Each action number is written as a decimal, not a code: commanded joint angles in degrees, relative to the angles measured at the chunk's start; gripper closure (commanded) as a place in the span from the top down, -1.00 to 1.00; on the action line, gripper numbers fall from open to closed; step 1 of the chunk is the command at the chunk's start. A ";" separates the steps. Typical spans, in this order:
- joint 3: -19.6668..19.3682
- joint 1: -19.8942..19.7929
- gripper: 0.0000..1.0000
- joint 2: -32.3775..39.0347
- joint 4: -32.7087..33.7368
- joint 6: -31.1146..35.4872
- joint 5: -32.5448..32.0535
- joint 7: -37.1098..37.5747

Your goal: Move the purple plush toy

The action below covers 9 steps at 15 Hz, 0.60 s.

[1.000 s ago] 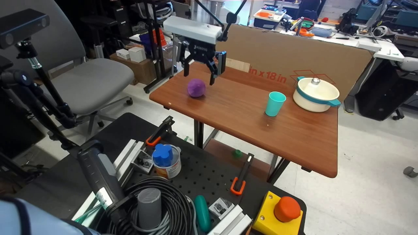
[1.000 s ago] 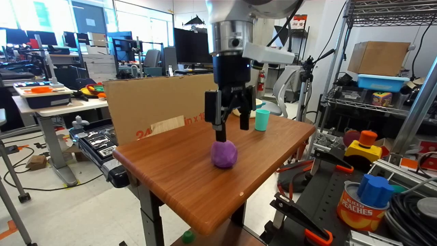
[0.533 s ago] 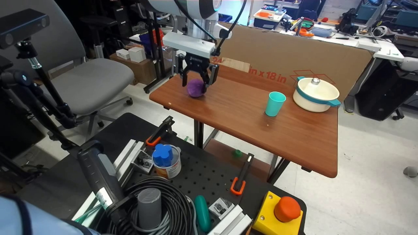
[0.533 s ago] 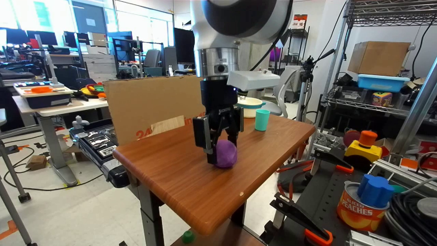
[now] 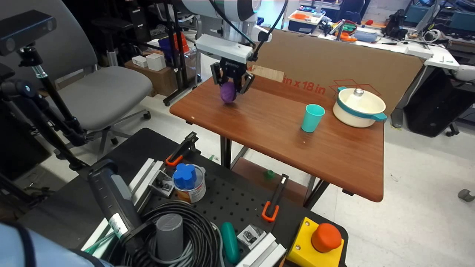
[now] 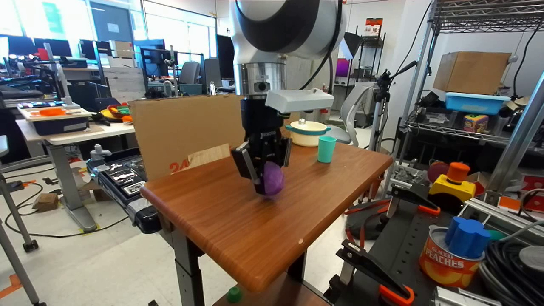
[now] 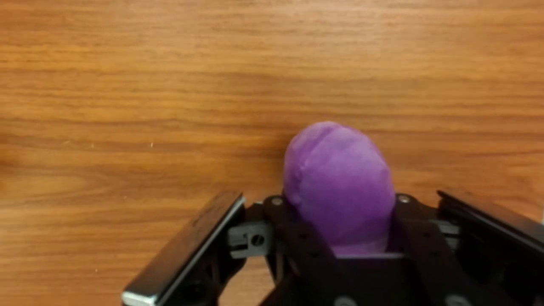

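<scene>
holding the purple toy (image 7: 342, 182) squeezed between jaws, touching the desk (image 6: 212, 221) or just above, not possible to tell which; well apart from the cup (image 5: 312, 118).

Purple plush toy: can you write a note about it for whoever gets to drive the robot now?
Gripper: shut on the purple plush toy, pinching it from both sides.
Where: over the wood-grain table, seemingly just clear of it; the gap is hard to judge.
Done: toy grasped.
Left: carry it and set it down; the task names no spot. Mind the upright teal cup.
</scene>
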 commanded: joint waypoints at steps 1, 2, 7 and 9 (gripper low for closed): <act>-1.34 -0.37 -0.93 -1.93 3.86 -2.72 1.77 1.89; -2.05 -0.51 -0.93 -1.67 5.75 -3.29 1.88 3.20; -6.34 -1.54 -0.88 2.89 16.69 -5.41 1.60 9.78; -8.03 -1.81 -0.88 5.58 20.87 -6.65 1.20 12.51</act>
